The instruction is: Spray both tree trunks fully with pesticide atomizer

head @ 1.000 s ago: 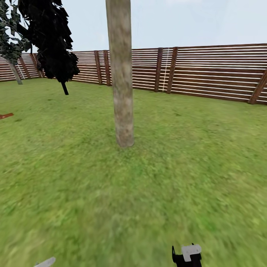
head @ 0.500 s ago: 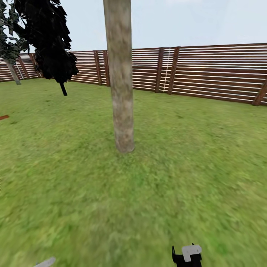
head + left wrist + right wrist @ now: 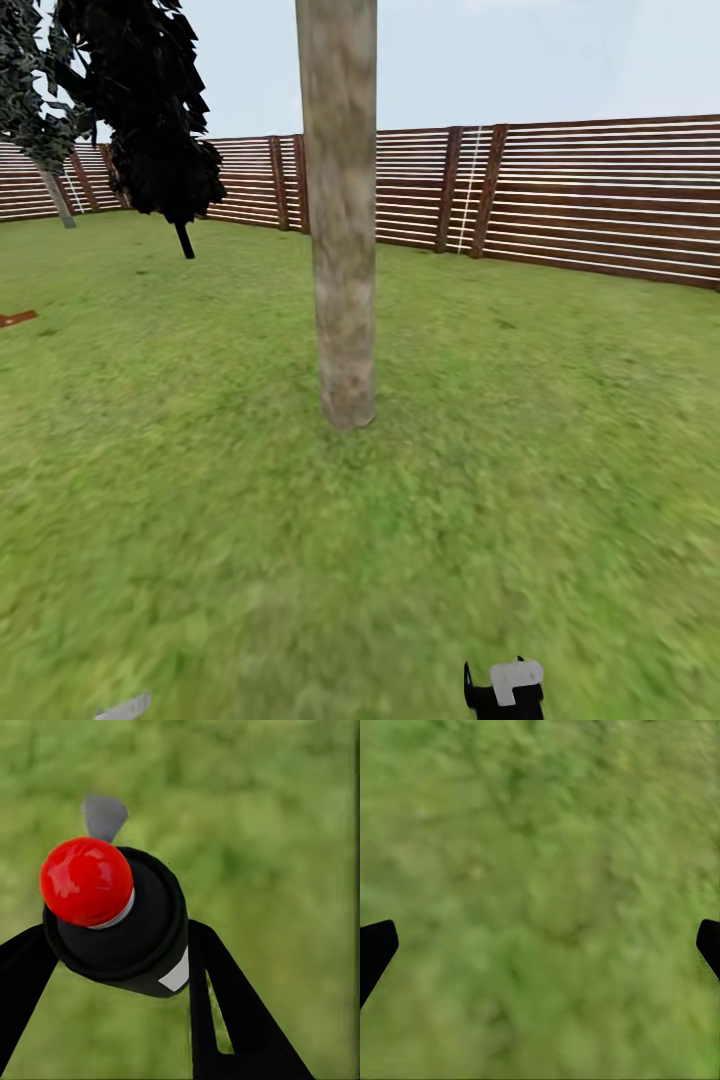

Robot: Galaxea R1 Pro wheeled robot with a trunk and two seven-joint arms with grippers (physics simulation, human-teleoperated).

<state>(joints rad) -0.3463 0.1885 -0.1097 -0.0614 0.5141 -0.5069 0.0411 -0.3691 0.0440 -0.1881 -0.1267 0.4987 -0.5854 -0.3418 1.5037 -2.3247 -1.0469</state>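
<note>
Green grass (image 3: 560, 470) is spreading out in every direction, and one of the trees (image 3: 342, 220) is standing straight ahead of the robot, its thick mottled beige-grey trunk rising out of the top of the head view. Behind it a brown slatted fence (image 3: 590, 210) is running along the far edge of the lawn. Off to the left a black conifer (image 3: 150, 110) is leaning on its thin stem, with a greyer-leaved tree (image 3: 30, 90) just beyond it near the fence. A small reddish strip (image 3: 17, 319) is lying on the grass at the left edge.

In the left wrist view the left gripper (image 3: 120, 967) is clamping the pesticide atomizer (image 3: 120, 922) between its two black fingers (image 3: 225, 1005); the dark round body is sitting tight against both, with a shiny red cap on its end and a grey spout poking out past it over the blurred grass. A pale sliver at the bottom left of the head view is probably part of it, though I cannot tell for sure.

The right gripper (image 3: 540, 945) is hanging over bare lawn with its black fingertips (image 3: 375, 949) spread wide to either side and nothing between them. Its dark housing with a light grey block is peeking into the bottom of the head view
</note>
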